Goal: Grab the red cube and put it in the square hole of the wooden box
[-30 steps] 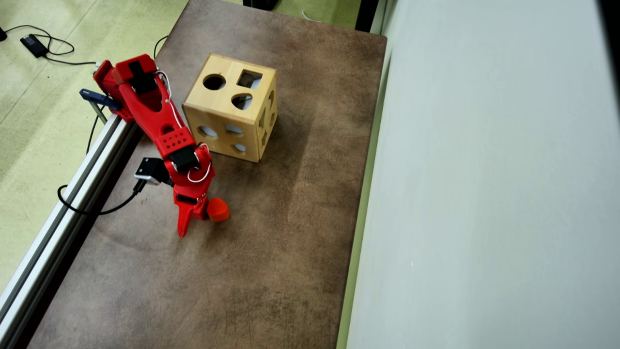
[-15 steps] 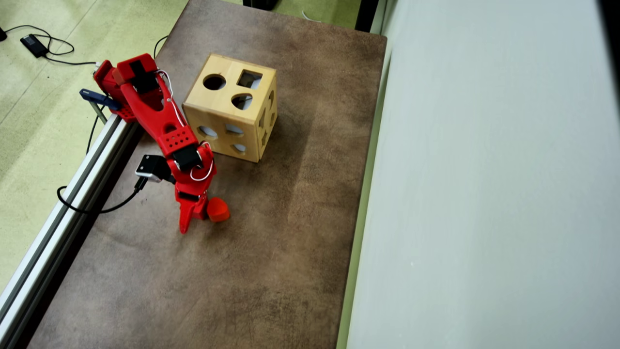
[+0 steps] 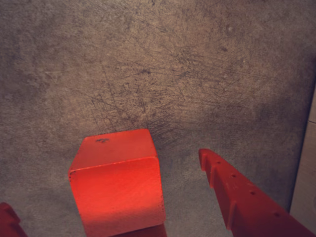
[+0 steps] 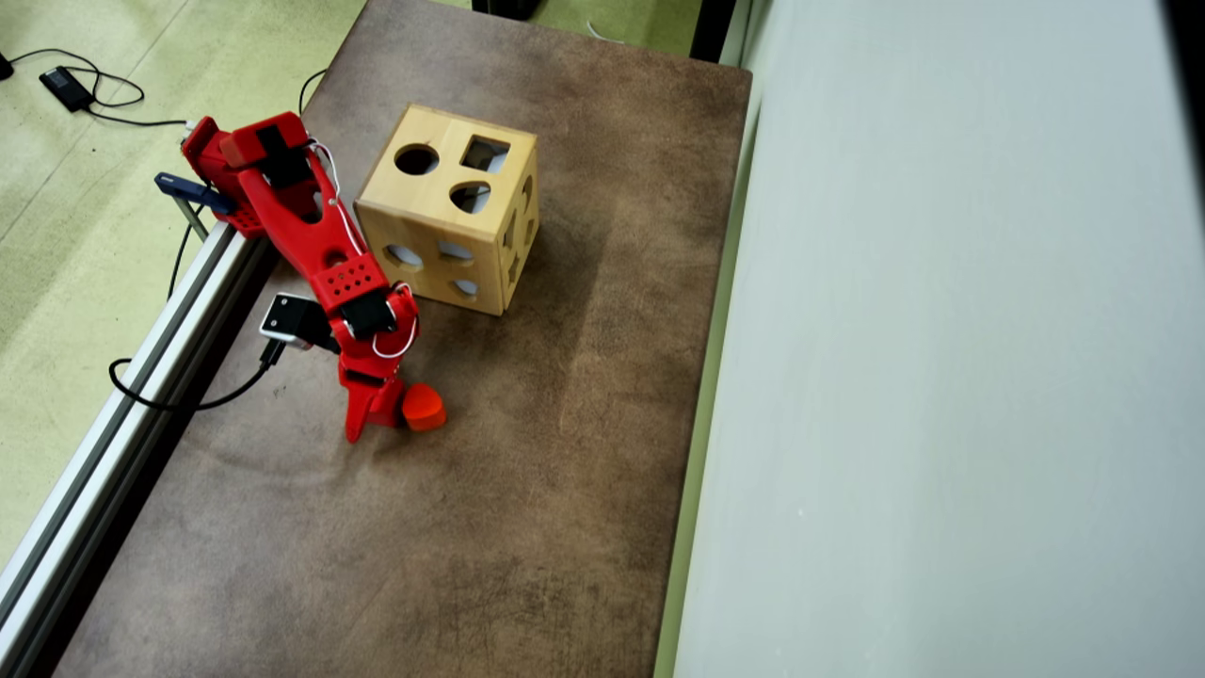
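The large light-wood shape-sorter box [image 4: 448, 207] stands on the mottled brown tabletop [image 4: 527, 490], apart from my red two-finger gripper [image 4: 377, 421]; its top face carries the dark square hole [image 4: 485, 153], a round hole and a rounded-triangle hole. Nothing lies between gripper and box in the overhead view. In the wrist view the small red cube with flat faces [image 3: 117, 183] sits on the tabletop [image 3: 163, 64] between my fingers [image 3: 247, 197]: one long finger stands clear to its right, the other barely shows at the lower left corner. My jaws are spread wide, gripping nothing. In the overhead view the cube [image 4: 424, 407] lies just beside the gripper's right edge.
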`<state>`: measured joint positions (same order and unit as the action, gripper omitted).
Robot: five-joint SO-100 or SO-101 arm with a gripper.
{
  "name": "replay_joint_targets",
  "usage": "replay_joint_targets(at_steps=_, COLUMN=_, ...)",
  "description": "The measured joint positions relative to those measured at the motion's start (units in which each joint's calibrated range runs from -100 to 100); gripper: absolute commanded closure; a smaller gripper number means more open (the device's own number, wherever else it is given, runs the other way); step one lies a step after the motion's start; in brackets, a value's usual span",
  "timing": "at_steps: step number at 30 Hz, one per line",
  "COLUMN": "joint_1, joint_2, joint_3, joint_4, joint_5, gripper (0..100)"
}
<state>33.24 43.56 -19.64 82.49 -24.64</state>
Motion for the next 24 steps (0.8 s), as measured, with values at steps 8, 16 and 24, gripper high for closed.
replay_joint_targets(at_steps=8, joint_1=0.00, joint_2=0.00, joint_3=0.00, joint_4=0.00, joint_5=0.00, gripper=47)
replay_joint_targets(at_steps=16, joint_1=0.00, joint_2=0.00, joint_3=-0.63, joint_4=-3.15, joint_5=1.90, gripper=51)
replay_joint_targets(at_steps=24, joint_1=0.00, joint_2=0.00, joint_3=-0.63, joint_4=-3.47, joint_5=1.90, gripper=94)
